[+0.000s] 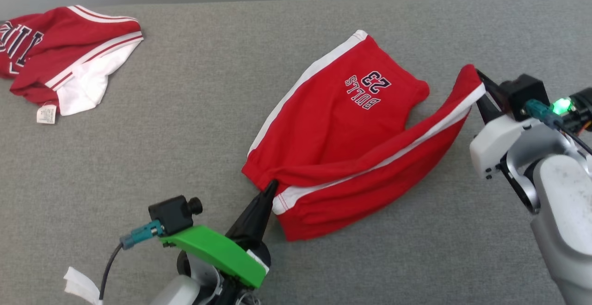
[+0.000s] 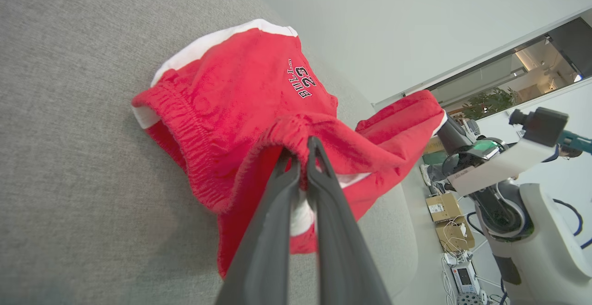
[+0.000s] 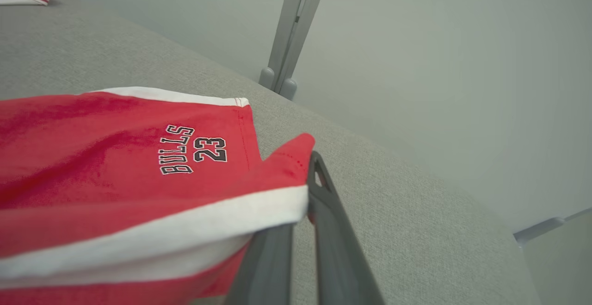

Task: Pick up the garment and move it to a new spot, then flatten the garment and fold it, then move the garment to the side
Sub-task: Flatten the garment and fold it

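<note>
Grey felt tabletop (image 1: 185, 133), pale wall (image 3: 439, 64)

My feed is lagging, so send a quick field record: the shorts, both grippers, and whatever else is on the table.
garment: red shorts, white side stripes, BULLS 23 print up, rumpled, not flat
left gripper: shut on the waistband end
right gripper: shut on a leg hem, that leg lifted
surface: grey table
other item: second red and white garment, crumpled, far left, apart from the shorts

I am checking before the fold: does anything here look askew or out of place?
The shorts lie askew, not flat: the right gripper holds one leg lifted and twisted, and the left gripper bunches the waistband. A second red garment lies crumpled at the far left.
</note>
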`<state>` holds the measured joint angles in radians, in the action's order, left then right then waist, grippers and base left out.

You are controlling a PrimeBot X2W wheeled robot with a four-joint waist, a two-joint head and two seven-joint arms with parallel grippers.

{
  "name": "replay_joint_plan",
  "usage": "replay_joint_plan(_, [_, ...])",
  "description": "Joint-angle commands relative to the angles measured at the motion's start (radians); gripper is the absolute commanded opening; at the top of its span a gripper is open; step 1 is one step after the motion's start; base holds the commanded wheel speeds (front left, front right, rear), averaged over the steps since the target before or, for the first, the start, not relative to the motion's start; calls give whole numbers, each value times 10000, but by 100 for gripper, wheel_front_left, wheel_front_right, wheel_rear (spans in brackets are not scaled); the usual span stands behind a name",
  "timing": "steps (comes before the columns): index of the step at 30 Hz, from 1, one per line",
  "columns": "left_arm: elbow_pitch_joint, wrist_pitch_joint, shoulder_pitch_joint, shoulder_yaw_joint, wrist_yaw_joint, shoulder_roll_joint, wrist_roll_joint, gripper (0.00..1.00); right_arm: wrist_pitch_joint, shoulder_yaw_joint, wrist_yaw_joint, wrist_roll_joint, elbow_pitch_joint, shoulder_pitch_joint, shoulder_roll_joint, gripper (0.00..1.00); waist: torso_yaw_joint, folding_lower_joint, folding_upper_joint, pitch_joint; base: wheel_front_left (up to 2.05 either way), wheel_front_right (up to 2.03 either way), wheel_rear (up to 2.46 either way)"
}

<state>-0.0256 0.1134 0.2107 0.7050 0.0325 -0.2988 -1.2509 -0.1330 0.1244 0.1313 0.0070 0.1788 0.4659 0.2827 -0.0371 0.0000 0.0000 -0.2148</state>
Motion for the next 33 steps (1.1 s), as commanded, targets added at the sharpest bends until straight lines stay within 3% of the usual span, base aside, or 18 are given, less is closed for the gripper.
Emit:
replay_joint_plan(1, [183,-79,342,-130,-74,92,-146,0,-53,230,-12,97,326,453,147,0,-451,0,0,-460,0,0,0])
replay_joint_plan(10, [1752,-55,1841,-642,-514,933,-590,0,4,2073,-12,653,3229,3597,588,0,-1200,0,0,-1335,0,0,0])
replay_joint_plan(20, [3173,198,2865,-790,-973,1598,-617,0,630,2933,-12,476,6085,6012,496,0,-1630,0,0,-1991,0,0,0])
replay_joint_plan(24, [3543,314,3106,-730,-1118,1822,-593,0,1140,3162,-12,431,7242,6721,285,42,-1788,0,0,-2167,0,0,0])
replay_joint_plan(25, [3614,398,3212,-674,-1114,1802,-371,0,1241,3195,-12,428,7424,6820,265,76,-1816,0,0,-2191,0,0,0])
replay_joint_plan(26, [3696,515,3329,-576,-1121,1751,-95,22,1366,3234,-12,436,7641,6930,241,100,-1846,0,0,-2217,0,0,0])
replay_joint_plan(27, [3757,587,3343,-513,-1132,1766,-24,55,1478,3263,-12,437,7795,7008,222,100,-1866,0,0,-2233,0,0,0])
replay_joint_plan(28, [3813,694,3375,-455,-1142,1792,135,96,1621,3286,-12,430,7976,7107,205,100,-1884,0,0,-2248,0,0,0])
replay_joint_plan(33, [3940,920,3447,-322,-1185,1771,534,100,2247,3357,-12,475,8666,7332,97,100,-1888,0,0,-2213,0,0,0])
